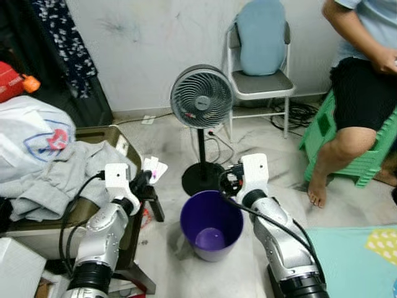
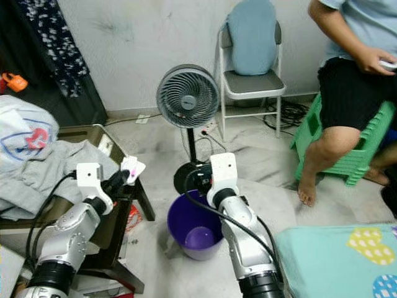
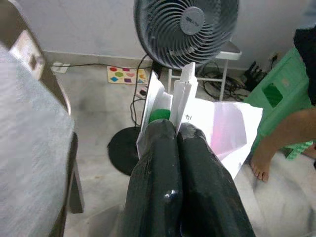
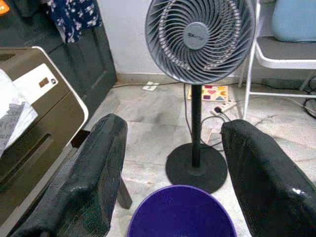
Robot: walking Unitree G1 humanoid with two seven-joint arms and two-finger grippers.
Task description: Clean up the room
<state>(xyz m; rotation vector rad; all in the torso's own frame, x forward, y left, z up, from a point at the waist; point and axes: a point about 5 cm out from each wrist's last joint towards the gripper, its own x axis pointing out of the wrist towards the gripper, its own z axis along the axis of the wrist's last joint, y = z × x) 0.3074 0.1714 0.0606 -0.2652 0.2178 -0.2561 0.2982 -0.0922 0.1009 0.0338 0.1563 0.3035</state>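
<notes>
The left gripper (image 3: 174, 129) pinches folded white paper scraps (image 3: 207, 123) between its glossy black fingers, holding them above the corner of the desk (image 1: 99, 133) heaped with soft grey clothes (image 1: 68, 177). The right gripper (image 4: 170, 163) hangs wide apart and empty over the round purple plastic bin (image 1: 211, 224) on the marble floor. Behind stands a grey slatted fan (image 1: 201, 96).

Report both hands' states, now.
Left hand: closed on crumpled white and pink paper wrappers.
Right hand: open, empty, above the purple plastic bin.
</notes>
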